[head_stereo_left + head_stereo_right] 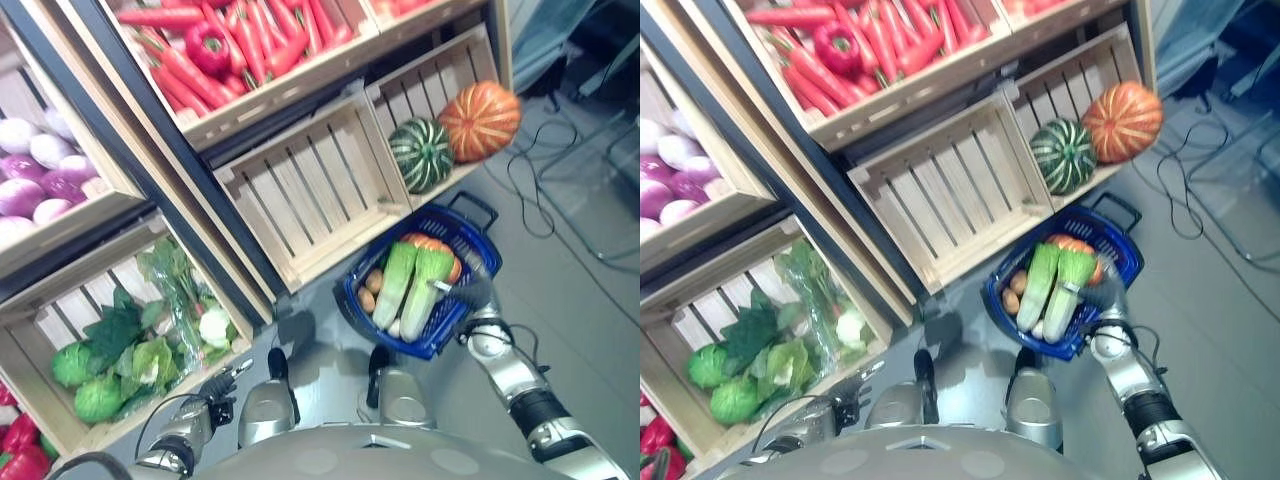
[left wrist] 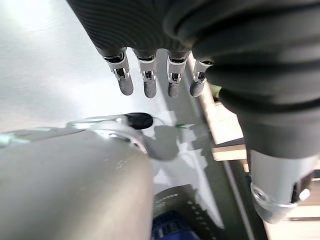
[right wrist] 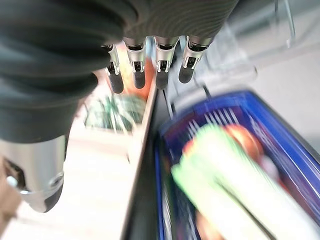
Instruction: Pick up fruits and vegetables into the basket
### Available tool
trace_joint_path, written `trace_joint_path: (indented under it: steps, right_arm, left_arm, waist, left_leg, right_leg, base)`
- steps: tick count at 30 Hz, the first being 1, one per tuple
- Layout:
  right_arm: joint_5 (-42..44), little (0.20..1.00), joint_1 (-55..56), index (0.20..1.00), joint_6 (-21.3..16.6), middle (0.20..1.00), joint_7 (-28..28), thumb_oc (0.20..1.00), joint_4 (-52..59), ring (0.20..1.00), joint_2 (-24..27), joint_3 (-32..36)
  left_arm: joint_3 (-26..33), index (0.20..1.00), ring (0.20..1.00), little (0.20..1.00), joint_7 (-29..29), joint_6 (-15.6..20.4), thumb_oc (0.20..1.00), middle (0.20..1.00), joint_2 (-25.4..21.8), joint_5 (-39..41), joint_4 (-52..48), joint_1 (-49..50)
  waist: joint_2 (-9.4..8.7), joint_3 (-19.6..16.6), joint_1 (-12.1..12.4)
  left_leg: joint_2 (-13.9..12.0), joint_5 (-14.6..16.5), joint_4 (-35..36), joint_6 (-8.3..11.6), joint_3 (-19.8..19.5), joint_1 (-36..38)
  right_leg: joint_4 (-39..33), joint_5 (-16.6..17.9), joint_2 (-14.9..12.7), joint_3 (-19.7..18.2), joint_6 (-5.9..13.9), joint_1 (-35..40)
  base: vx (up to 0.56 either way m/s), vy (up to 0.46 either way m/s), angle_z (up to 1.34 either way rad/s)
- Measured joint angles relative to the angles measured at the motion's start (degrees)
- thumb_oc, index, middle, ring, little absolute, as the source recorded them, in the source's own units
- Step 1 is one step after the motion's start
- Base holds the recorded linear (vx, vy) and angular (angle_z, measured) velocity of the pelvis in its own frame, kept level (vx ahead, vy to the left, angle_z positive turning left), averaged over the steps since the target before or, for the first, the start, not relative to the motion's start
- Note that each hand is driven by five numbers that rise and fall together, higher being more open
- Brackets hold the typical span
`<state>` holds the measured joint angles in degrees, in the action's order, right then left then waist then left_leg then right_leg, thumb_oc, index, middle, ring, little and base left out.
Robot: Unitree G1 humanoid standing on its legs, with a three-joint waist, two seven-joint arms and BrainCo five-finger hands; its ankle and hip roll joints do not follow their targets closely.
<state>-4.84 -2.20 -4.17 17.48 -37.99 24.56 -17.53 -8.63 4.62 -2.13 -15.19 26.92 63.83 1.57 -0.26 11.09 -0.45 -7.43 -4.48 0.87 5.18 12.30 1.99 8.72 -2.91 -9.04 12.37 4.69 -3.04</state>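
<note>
A blue basket (image 1: 352,285) stands on the grey floor below the shelves. It holds two pale green cabbages (image 1: 396,285) lying side by side, an orange fruit (image 1: 432,243) and small brown potatoes (image 1: 369,296). My right hand (image 1: 470,294) hovers at the basket's right rim beside the cabbages, open and holding nothing. The right wrist view shows its straight fingers (image 3: 160,75) above the basket (image 3: 280,125) and the cabbages (image 3: 235,175). My left hand (image 1: 215,388) hangs low at the left, near the greens crate, with its fingers (image 2: 150,85) straight and nothing in them.
Wooden crates line the slanted shelf: carrots (image 1: 235,55) with a red pepper (image 1: 207,45), an empty crate (image 1: 310,190), a green striped pumpkin (image 1: 421,153) and an orange one (image 1: 480,120), purple onions (image 1: 35,170), leafy greens (image 1: 130,350). The basket's black handle (image 1: 475,205) lies at its far side.
</note>
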Motion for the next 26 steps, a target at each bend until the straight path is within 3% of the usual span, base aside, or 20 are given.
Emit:
trace_joint_path:
  steps: [4, 8, 12, 20, 26]
  right_arm:
    - [6.7, 1.0, 0.2, 1.0, 3.6, 1.0, -11.1, 1.0, -11.7, 1.0, -5.9, -1.3]
    - [8.7, 1.0, 1.0, 1.0, 5.7, 1.0, -16.4, 1.0, -23.0, 1.0, -11.0, -1.4]
    - [13.2, 1.0, 0.5, 1.0, 9.2, 1.0, -19.1, 1.0, -29.4, 1.0, -11.2, 1.1]
    - [19.0, 1.0, 2.2, 1.0, 15.7, 1.0, -24.1, 1.0, -32.0, 1.0, -10.7, 4.4]
    - [17.0, 1.0, 2.0, 1.0, 16.7, 1.0, -26.2, 1.0, -32.6, 1.0, -10.7, 4.2]
  left_arm:
    - [-0.2, 1.0, 1.0, 1.0, -0.3, 0.0, 1.0, 1.0, 0.0, -2.0, 1.4, 0.1]
    - [-0.5, 1.0, 1.0, 1.0, -0.3, 1.0, 1.0, 1.0, 0.3, -3.7, 3.7, -0.7]
    - [-0.7, 1.0, 1.0, 1.0, -0.1, 1.2, 1.0, 1.0, 1.3, -4.6, 5.2, -0.4]
    - [-0.7, 1.0, 1.0, 1.0, 0.2, 0.8, 1.0, 1.0, 2.2, -5.8, 5.6, 0.4]
    - [-1.8, 1.0, 1.0, 1.0, 0.6, -0.6, 1.0, 1.0, 2.3, -8.3, 5.5, -0.4]
  waist:
    - [-1.24, -2.7, 0.7]
    - [-1.44, -3.8, 1.6]
    - [-1.1, -5.5, 1.8]
    - [-0.17, -6.7, 1.7]
    - [-0.07, -7.0, 1.8]
  left_leg:
    - [0.5, 0.0, 1.6, -0.1, -0.2, 1.9]
    - [0.9, -0.2, 2.7, -0.25, -0.4, 3.2]
    - [1.4, -0.3, 3.8, -0.44, -0.4, 4.5]
    - [1.5, -0.2, 4.2, -0.35, 0.1, 6.0]
    - [1.4, 0.0, 4.2, -0.43, 0.3, 6.4]
  right_leg:
    - [-4.5, 1.6, 0.3, 1.2, 0.65, 3.6]
    - [-7.1, 2.7, 0.2, 2.1, 0.94, 5.8]
    - [-8.8, 3.2, 0.1, 2.6, 1.32, 7.5]
    - [-10.3, 3.7, 0.4, 2.4, 1.4, 9.2]
    - [-10.6, 3.9, 0.8, 2.2, 1.24, 9.5]
  base:
    - [-0.03, 0.042, 0.08]
    - [-0.02, 0.065, 0.03]
    - [-0.01, 0.052, 0.04]
    - [0.01, 0.029, -0.02]
    - [0.01, -0.02, -0.01]
